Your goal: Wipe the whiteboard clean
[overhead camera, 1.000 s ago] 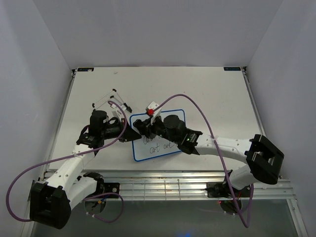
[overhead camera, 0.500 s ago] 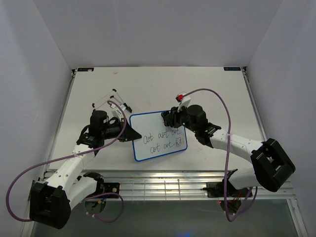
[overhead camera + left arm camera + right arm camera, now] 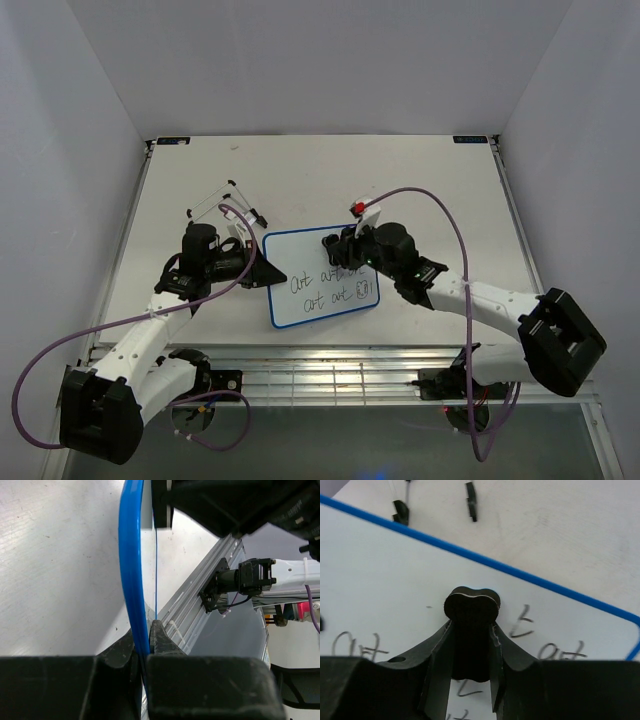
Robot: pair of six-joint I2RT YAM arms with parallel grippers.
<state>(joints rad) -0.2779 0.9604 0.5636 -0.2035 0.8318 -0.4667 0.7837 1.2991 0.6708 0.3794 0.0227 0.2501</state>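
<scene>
The whiteboard (image 3: 292,254), white with a thin blue rim, is held tilted above the table with two lines of black handwriting (image 3: 338,294). My left gripper (image 3: 270,275) is shut on its left edge. In the left wrist view the blue rim (image 3: 131,570) runs between the pressed jaws of that gripper (image 3: 145,641). My right gripper (image 3: 336,248) is shut on a small black eraser (image 3: 471,605), whose end presses on the whiteboard (image 3: 385,580) in its upper middle part. Scribbles (image 3: 522,626) show on both sides of the right gripper (image 3: 471,627).
A thin black wire stand (image 3: 226,201) lies on the table beyond the board's upper left corner; its feet (image 3: 400,511) show past the rim in the right wrist view. Purple cables trail from both arms. White walls enclose the table (image 3: 440,190) on three sides.
My right gripper with the eraser swept from the board's upper left to its upper right, then came back slightly toward the middle. The left gripper and the board stayed put.
</scene>
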